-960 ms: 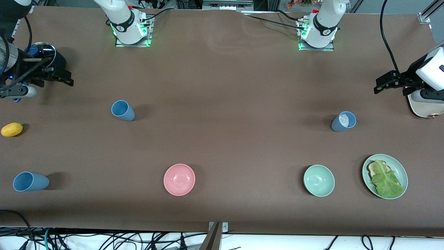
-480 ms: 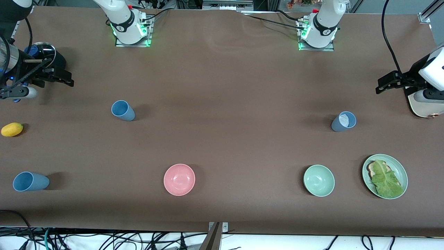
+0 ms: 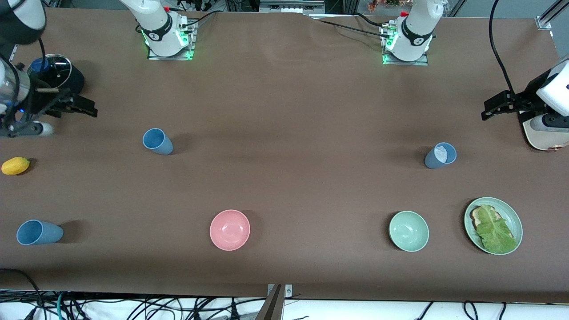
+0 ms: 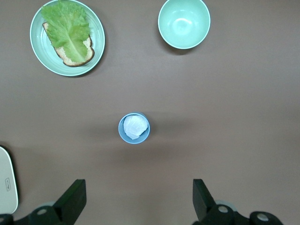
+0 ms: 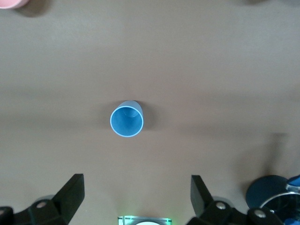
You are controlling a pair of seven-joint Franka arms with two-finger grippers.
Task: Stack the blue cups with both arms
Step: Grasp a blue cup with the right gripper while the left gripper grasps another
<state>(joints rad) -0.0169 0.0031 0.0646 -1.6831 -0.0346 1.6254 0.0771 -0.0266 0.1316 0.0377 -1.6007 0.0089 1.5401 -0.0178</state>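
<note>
Three blue cups (image 3: 158, 142), two bowls (image 3: 230, 230), one plate (image 3: 515, 220), one lemon (image 3: 15, 166).

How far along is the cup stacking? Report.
Nothing is stacked yet: three blue cups stand apart on the table. Nothing is in hand; the left hand and right hand are open, each above a cup. All grasping and stacking remains.

A brown cloth (image 3: 284, 111) covers the whole table, lying mostly flat with a slight ripple near the edge by the arm bases. Below the edge nearest the front camera, a tangle of black cables (image 3: 133, 306) lies on a pale floor. Light is even, with soft shadows.
</note>
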